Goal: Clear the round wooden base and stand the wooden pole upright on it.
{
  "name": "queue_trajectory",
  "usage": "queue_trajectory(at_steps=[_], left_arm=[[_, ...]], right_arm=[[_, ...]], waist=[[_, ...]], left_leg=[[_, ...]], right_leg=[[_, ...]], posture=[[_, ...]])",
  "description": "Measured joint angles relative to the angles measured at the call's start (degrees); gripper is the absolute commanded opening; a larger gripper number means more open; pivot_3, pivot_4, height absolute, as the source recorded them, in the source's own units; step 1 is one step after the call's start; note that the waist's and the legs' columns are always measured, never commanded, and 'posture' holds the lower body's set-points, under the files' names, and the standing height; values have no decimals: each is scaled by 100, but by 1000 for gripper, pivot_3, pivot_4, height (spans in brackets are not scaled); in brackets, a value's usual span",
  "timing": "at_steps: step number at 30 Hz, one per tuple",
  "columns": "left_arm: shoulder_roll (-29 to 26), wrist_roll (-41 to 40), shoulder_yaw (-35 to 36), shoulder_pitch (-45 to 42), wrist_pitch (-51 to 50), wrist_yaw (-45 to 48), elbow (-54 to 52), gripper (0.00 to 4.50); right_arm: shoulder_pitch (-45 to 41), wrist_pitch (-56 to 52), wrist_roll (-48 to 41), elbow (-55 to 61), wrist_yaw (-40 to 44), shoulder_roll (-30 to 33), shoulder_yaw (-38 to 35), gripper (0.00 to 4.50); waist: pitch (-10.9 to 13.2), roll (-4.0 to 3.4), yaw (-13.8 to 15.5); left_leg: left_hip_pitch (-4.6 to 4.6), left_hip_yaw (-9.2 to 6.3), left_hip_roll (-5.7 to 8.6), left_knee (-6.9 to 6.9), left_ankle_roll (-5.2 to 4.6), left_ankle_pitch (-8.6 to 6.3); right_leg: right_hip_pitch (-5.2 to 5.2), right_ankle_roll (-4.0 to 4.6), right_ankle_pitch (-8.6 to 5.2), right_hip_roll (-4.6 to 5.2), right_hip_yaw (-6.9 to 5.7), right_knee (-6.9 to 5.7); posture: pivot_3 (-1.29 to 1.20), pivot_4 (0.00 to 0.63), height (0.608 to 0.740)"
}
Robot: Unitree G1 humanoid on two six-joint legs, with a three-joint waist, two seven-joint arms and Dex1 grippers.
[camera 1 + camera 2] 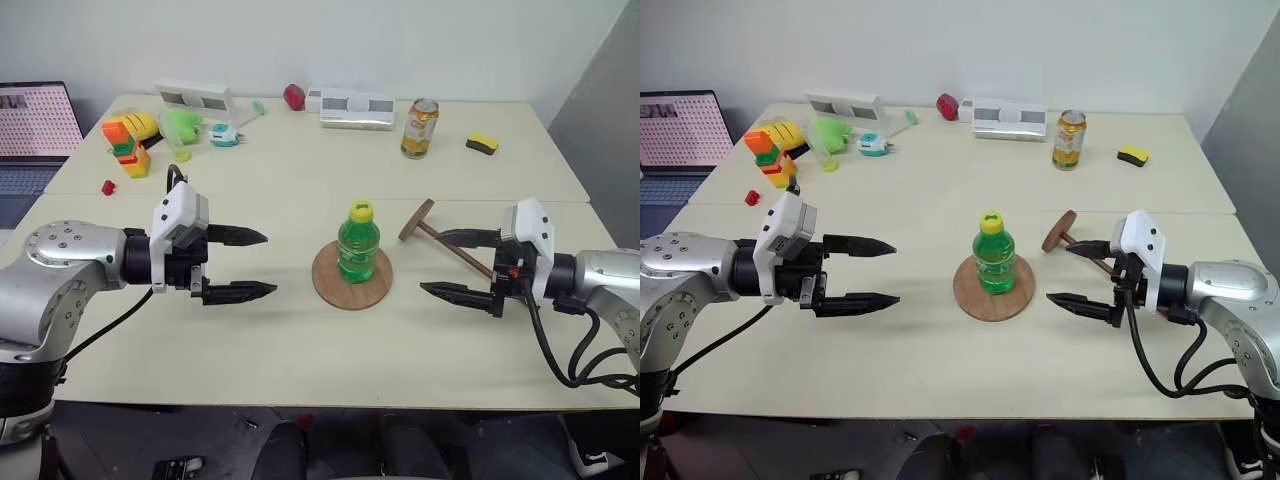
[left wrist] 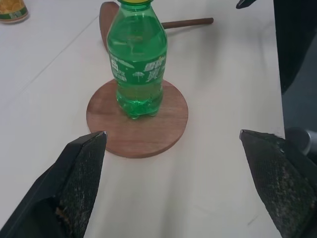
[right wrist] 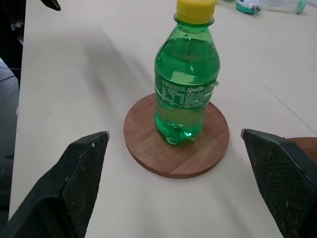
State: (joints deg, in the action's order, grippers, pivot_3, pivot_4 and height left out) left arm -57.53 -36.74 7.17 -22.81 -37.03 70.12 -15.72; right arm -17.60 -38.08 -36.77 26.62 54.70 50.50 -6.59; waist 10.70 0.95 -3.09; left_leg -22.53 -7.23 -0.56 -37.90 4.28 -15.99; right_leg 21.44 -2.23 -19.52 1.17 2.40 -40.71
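- Base [image 1: 352,277]: flat on the worktop [image 1: 300,330], centrally placed, not yet cleared. A green bottle [image 1: 357,243] with a yellow cap is stood upright on it, covering the middle of the disc.
- Pole [image 1: 447,243]: laid on its side just beyond the base on the right, with its disc end raised and tilted towards the bottle.
- Left pincer [image 1: 240,264]: held wide apart, empty, level with the bottle and well to its left, aimed at it.
- Right pincer [image 1: 452,264]: also wide apart and empty, near the base's right edge; the pole is seen close behind its upper finger, contact not determinable.
- Risk: the bottle is tall and narrow; a glancing or high approach by either pincer is judged likely to topple it or drag the base along.
- Risk: the pole may be knocked and rolled away should the right pincer be swung back.
- Risk: the thin rod may slip in the grip on lifting.
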Motion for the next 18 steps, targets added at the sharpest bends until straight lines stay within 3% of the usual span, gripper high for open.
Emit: queue_trajectory(at_steps=[18], left_arm=[[169, 374, -457, -359, 275, -63, 233, 4486]], right_arm=[[118, -118, -69, 238, -237, 6, -122, 4500]], waist=[[0, 0, 0]], left_leg=[[-1, 2, 0, 0, 0, 0]], right_leg=[[1, 0, 0, -1, 1, 0]], posture=[[0, 150, 740]])
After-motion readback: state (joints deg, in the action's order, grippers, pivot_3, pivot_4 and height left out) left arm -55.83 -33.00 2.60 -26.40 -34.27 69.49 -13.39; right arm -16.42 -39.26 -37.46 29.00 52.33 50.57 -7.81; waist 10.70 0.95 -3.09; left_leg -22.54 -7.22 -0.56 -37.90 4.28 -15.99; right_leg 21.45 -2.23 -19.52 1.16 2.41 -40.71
